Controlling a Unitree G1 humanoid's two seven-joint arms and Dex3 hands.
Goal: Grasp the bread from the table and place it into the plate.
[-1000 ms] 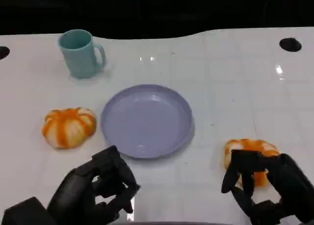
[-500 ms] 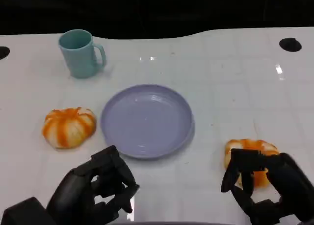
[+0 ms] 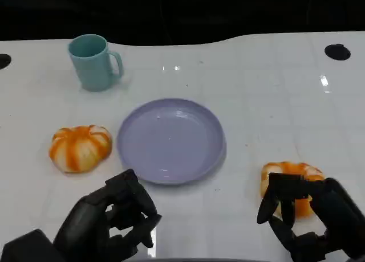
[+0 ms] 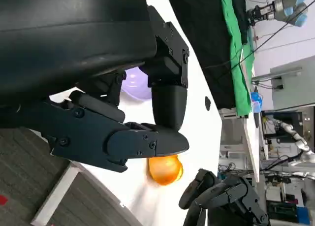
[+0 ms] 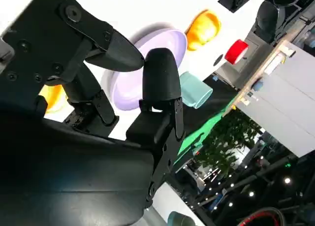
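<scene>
Head view: bread (image 3: 292, 175) beneath right fingers (image 3: 283, 196).

Teal mug (image 3: 94, 61) on white table (image 3: 268, 91)

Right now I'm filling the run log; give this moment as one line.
right hand closed, over right bread | left hand closed, idle | plate holds nothing | left bread untouched

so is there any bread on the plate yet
No, in the head view the plate lies bare, with one bread left of it and the other bread on the table by the right hand.
</scene>
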